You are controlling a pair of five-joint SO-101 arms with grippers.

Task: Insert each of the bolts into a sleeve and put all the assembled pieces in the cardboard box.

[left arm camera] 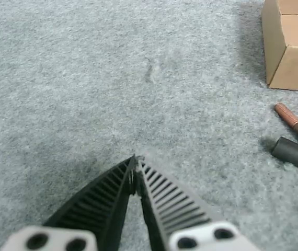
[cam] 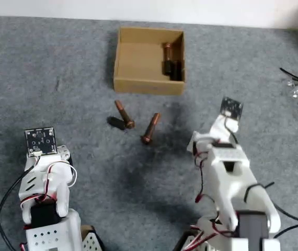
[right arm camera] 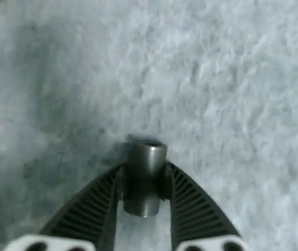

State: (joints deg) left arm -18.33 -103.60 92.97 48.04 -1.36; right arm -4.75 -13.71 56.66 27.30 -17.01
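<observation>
Right wrist view: the right gripper point(right arm camera: 145, 171) is clamped on a dark sleeve point(right arm camera: 145, 154). One ribbed finger presses each side of the tube. The tube's open end points away from the camera, over the grey carpet point(right arm camera: 232, 78).

Left wrist view: the left gripper point(left arm camera: 136, 164) is closed, tips touching, with nothing between them, low over the carpet. A loose sleeve point(left arm camera: 295, 154) lies on its side well apart from those tips. The first bolt point(left arm camera: 295, 121) lies just beside it. A corner of the cardboard box point(left arm camera: 290, 47) stands beyond both.

High view: the box sits at the far centre of the carpet, and the two arms are at the near edge. The first bolt and loose sleeve lie in front of the box. The second bolt point(cam: 150, 128) lies near them, apart, on the side toward the right arm point(cam: 227, 172). Both bolts rest between the box and the arms, clear of either gripper. Inside the box, a boxed bolt point(cam: 167, 51) lies along the right wall with dark pieces point(cam: 176, 69) against it.

Count:
- Bolts: three (two on the carpet, one in the box).
- Sleeves: one held, one loose on the carpet. I cannot tell how many are in the box.
- Box: one.
</observation>
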